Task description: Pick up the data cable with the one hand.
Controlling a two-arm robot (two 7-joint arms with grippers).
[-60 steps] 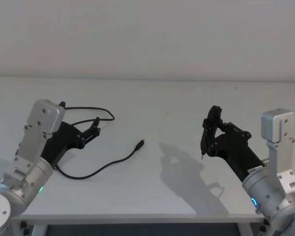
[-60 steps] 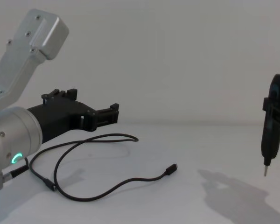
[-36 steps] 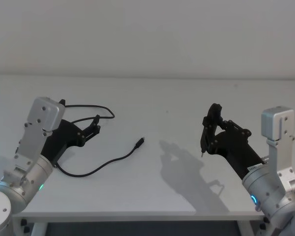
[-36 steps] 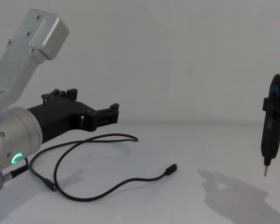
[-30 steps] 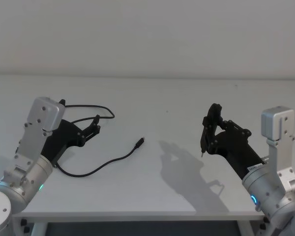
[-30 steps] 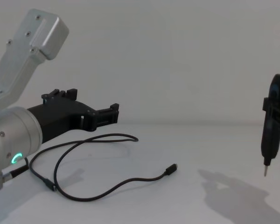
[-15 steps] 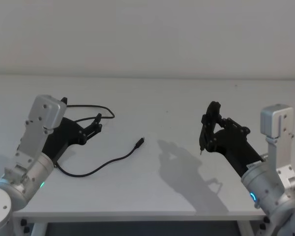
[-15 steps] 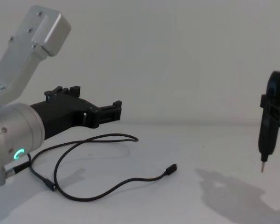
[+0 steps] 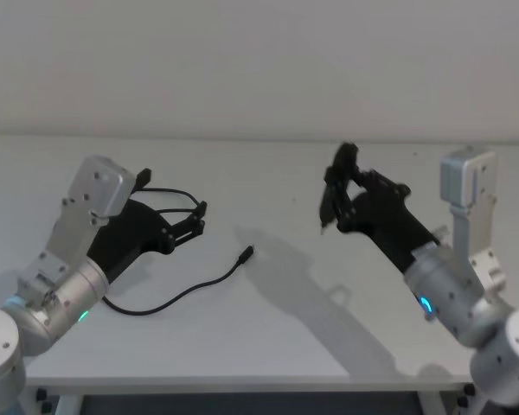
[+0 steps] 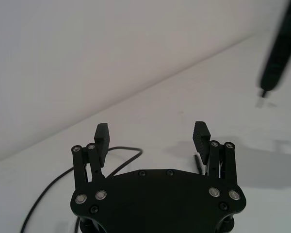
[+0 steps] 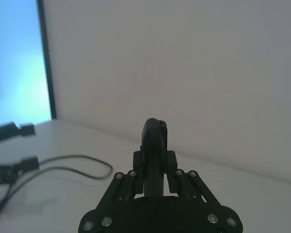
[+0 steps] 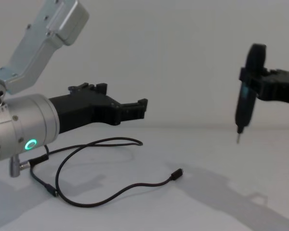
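Note:
The data cable (image 9: 209,281) lies in loose loops on the white table, left of centre, with one plug (image 9: 246,253) pointing to the middle. In the chest view the cable (image 12: 144,184) lies flat below my left gripper (image 12: 142,108). My left gripper (image 9: 199,217) hovers open above the cable's far loop, not touching it; its two fingers stand wide apart in the left wrist view (image 10: 152,131). My right gripper (image 9: 342,186) hangs high over the table's middle right, shut on a black pen-shaped tool (image 12: 244,106) that points down.
The table's front edge (image 9: 242,380) runs close to my body. A plain wall stands behind the table. A bright blue panel (image 11: 17,58) is off to the side in the right wrist view.
My right arm has risen and swung left toward the table's middle with the tool. My left gripper has pushed forward and slightly up over the cable. The cable has not moved.

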